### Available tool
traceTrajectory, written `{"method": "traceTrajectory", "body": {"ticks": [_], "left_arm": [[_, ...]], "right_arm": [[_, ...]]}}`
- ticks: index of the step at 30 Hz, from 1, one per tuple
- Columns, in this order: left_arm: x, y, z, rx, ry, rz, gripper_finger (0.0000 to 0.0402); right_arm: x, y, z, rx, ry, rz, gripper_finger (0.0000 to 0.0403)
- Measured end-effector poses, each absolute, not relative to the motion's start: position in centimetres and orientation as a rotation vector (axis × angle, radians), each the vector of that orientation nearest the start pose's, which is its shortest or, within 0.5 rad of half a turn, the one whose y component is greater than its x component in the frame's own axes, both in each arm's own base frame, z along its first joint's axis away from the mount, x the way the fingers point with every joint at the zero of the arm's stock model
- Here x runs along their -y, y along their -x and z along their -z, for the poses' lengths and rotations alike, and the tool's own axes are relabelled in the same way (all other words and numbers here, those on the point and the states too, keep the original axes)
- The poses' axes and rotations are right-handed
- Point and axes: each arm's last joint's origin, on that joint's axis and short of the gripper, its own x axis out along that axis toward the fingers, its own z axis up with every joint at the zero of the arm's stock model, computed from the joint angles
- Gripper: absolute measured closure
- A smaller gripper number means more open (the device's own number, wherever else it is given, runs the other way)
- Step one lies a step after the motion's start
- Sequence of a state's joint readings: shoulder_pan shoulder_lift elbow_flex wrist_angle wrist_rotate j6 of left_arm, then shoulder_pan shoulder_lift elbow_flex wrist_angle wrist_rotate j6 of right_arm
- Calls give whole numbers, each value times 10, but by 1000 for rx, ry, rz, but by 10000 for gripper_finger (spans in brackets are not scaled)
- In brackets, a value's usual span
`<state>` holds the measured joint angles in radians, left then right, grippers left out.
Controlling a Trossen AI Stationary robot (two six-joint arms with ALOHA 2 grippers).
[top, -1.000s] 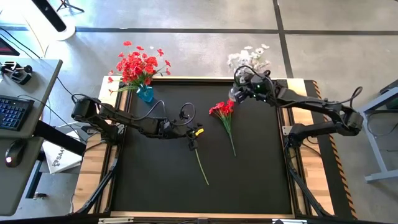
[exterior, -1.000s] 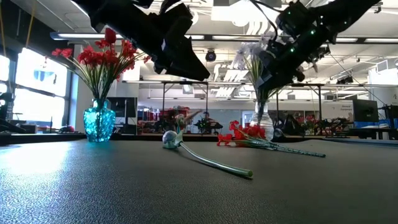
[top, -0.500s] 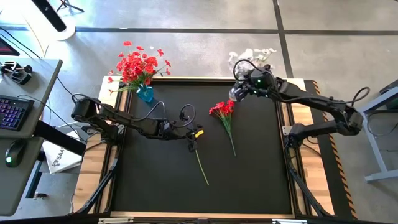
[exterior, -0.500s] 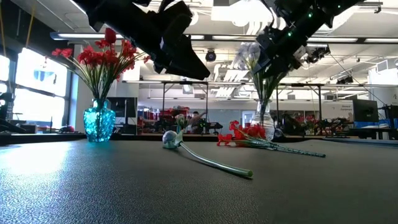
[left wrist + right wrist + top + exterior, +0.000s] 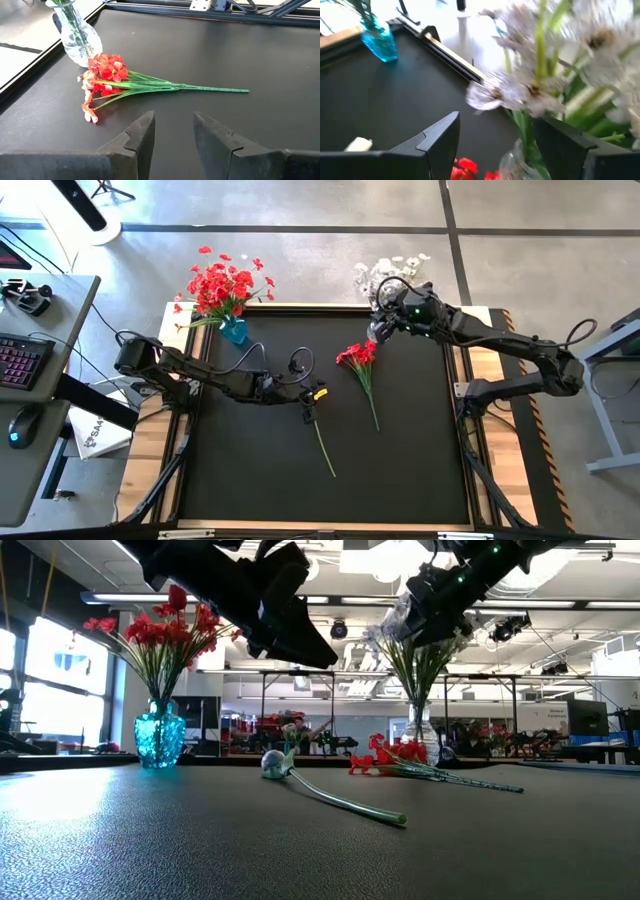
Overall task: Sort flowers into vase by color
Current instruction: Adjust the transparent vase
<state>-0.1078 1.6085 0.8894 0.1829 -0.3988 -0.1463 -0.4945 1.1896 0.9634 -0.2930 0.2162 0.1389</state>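
Observation:
A blue vase (image 5: 233, 330) with red flowers (image 5: 222, 285) stands at the far left corner. At the far right a clear vase (image 5: 421, 732) holds white flowers (image 5: 388, 270). A red bunch (image 5: 358, 357) lies flat on the mat. A single flower lies by its long stem (image 5: 325, 445), its bloom (image 5: 274, 762) under my left gripper (image 5: 310, 404), which hovers open above it. My right gripper (image 5: 378, 330) is open and raised among the white blooms (image 5: 530, 90) above the clear vase. My right gripper stands open with the white flowers' green stems (image 5: 520, 125) between its fingers (image 5: 565, 145), coming level from the table's right side. I cannot tell whether a finger touches the stems or blooms.
The black mat (image 5: 250, 470) is bare toward the near edge. Wooden table margins (image 5: 500, 440) run down both sides. A desk with a keyboard (image 5: 20, 360) and a mouse stands off the left side.
My right gripper has risen and moved toward the table's left, near the top of the white bouquet. The white blooms have swung toward the table's left, while the clear vase has stayed in place. My left arm has kept still.

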Motion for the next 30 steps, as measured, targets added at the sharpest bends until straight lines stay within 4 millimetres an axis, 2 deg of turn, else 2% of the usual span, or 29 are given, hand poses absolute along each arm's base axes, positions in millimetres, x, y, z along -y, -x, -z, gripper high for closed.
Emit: {"method": "traceTrajectory", "body": {"ticks": [12, 18, 25, 30], "left_arm": [[25, -334, -203, -498, 7, -321, 279], [25, -334, -203, -498, 7, -321, 279], [25, -334, -203, -501, 7, -321, 279], [25, -334, -202, -503, 6, -320, 279]], "right_arm": [[121, -230, -310, -423, -181, 692, 158], [114, -227, -324, -328, -146, 670, 158], [92, -225, -345, -209, -52, 572, 158], [60, -229, -355, -163, 54, 386, 158]]}}
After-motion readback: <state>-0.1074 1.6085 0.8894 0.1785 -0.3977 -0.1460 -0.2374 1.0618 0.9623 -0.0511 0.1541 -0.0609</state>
